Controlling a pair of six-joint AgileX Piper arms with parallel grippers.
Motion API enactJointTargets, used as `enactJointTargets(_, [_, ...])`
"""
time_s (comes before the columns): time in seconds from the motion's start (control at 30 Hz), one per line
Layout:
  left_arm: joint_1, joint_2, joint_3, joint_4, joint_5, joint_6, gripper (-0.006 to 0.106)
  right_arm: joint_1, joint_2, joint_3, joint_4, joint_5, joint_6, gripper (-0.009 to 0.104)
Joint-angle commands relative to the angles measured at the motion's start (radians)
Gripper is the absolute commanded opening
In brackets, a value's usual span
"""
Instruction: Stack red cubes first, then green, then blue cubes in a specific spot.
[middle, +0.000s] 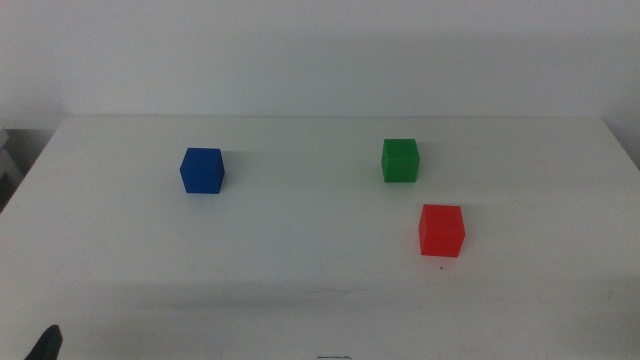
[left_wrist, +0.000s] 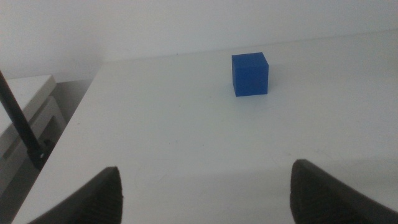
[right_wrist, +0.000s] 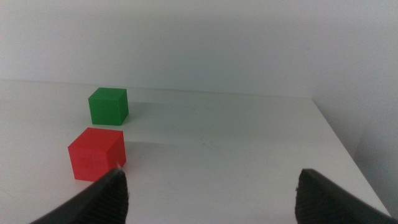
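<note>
Red cube: on white table, right of centre, about midway front to back. Green cube: just behind it, apart. Blue cube: far left, well apart. Left claw, right claw: both wide open, empty.

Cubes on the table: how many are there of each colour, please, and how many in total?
Red cube: 1
Green cube: 1
Blue cube: 1
Total: 3, all apart on the table.
</note>
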Motion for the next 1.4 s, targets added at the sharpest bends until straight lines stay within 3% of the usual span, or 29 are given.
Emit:
enactJointTargets(0.0, [-0.002, -0.02, -0.003, -0.009, -0.077, 0.0, 0.091, -0.006, -0.022, -0.023, 0.008, -0.086, -0.004, 0.087])
enactJointTargets(0.13, [-0.002, -0.02, -0.003, -0.009, -0.077, 0.0, 0.091, -0.006, 0.027, -0.076, 0.061, -0.079, 0.025, 0.087])
enactJointTargets(0.23, [-0.002, -0.02, -0.003, -0.009, -0.077, 0.0, 0.091, -0.006, 0.139, -0.173, 0.077, 0.011, 0.03, 0.087])
enactJointTargets(0.37, [-0.002, -0.02, -0.003, -0.009, -0.077, 0.0, 0.091, -0.006, 0.377, -0.392, 0.074, 0.243, 0.017, 0.087])
enactJointTargets(0.53, [-0.002, -0.02, -0.003, -0.009, -0.077, 0.0, 0.091, -0.006, 0.692, -0.696, 0.074, 0.707, 0.002, 0.087])
enactJointTargets(0.63, [-0.002, -0.02, -0.003, -0.009, -0.077, 0.0, 0.091, -0.006, 0.815, -0.811, 0.074, 0.838, 0.003, 0.087])
enactJointTargets(0.93, [-0.002, -0.02, -0.003, -0.009, -0.077, 0.0, 0.091, -0.006, 0.997, -0.865, 0.117, 0.833, 0.004, 0.087])
enactJointTargets(1.13, [-0.002, -0.02, -0.003, -0.009, -0.077, 0.0, 0.091, -0.006, 1.045, -0.906, 0.258, 0.819, -0.03, 0.087])
enactJointTargets(1.2, [-0.002, -0.02, -0.003, -0.009, -0.077, 0.0, 0.091, -0.006, 1.071, -0.952, 0.278, 0.82, 0.0, 0.087])
enactJointTargets(1.27, [-0.002, -0.02, -0.003, -0.009, -0.077, 0.0, 0.091, -0.001, 1.111, -1.007, 0.273, 0.82, 0.061, 0.087])
enactJointTargets(1.37, [-0.002, -0.02, -0.003, -0.009, -0.077, 0.0, 0.091, 0.044, 1.193, -1.096, 0.205, 0.827, 0.149, 0.087])
